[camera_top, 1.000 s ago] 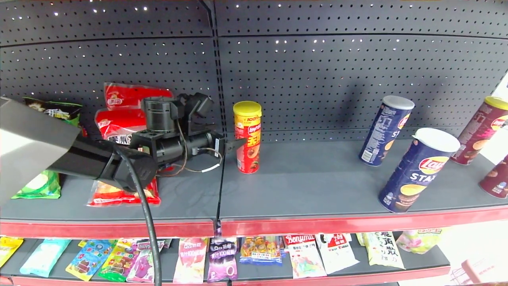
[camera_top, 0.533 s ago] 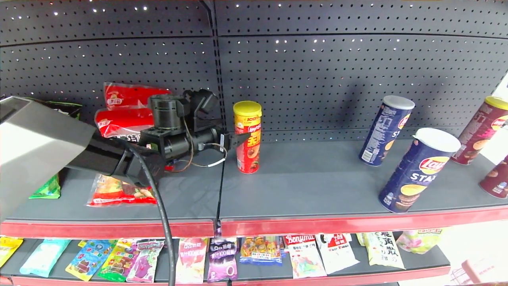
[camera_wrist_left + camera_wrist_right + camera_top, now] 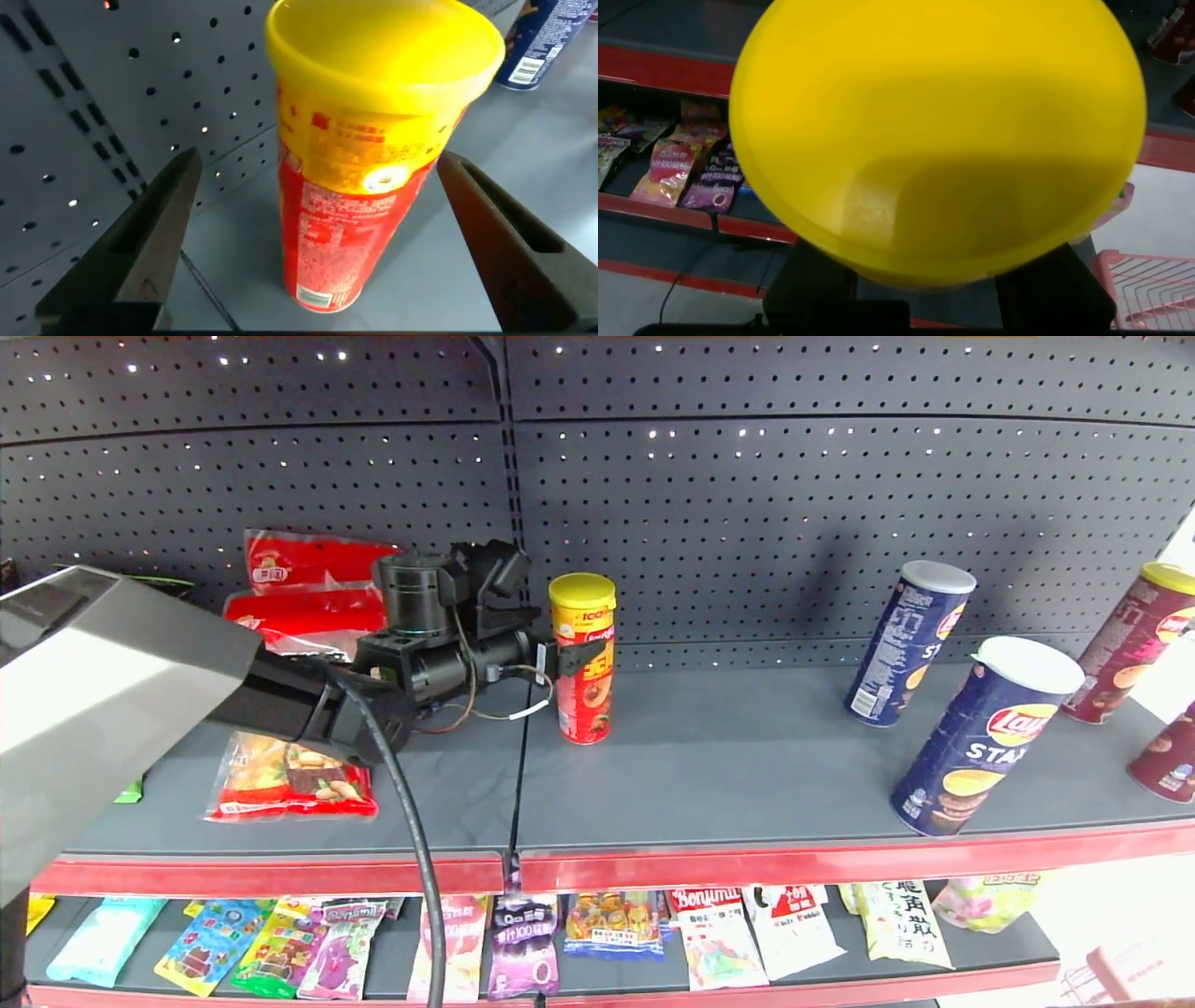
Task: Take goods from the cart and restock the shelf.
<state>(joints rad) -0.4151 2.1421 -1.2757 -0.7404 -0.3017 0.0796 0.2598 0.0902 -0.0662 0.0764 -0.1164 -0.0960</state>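
On the grey upper shelf (image 3: 747,756), the left claw (image 3: 319,163) stands open, its fingers (image 3: 159,233) flanking but not touching the upright red can (image 3: 585,709) with yellow lid; the right claw (image 3: 929,289) grips a second yellow-lidded can (image 3: 934,131).

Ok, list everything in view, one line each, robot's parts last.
red can: one, red with yellow lid, upright, middle of upper shelf.
blue cans: two, blue with white lids, upper shelf, right.
maroon cans: two, maroon, upper shelf, far right.
red bags: two, red, upper shelf, left.
packets: many, mixed colours, lower shelf.
shelf: two levels, grey with red edges.
basket: one, pink, low on the right.
held can: one, yellow lid showing, in right gripper.
left gripper: black, jaws open either side of red can, not touching.
right gripper: black, jaws closed on held can.
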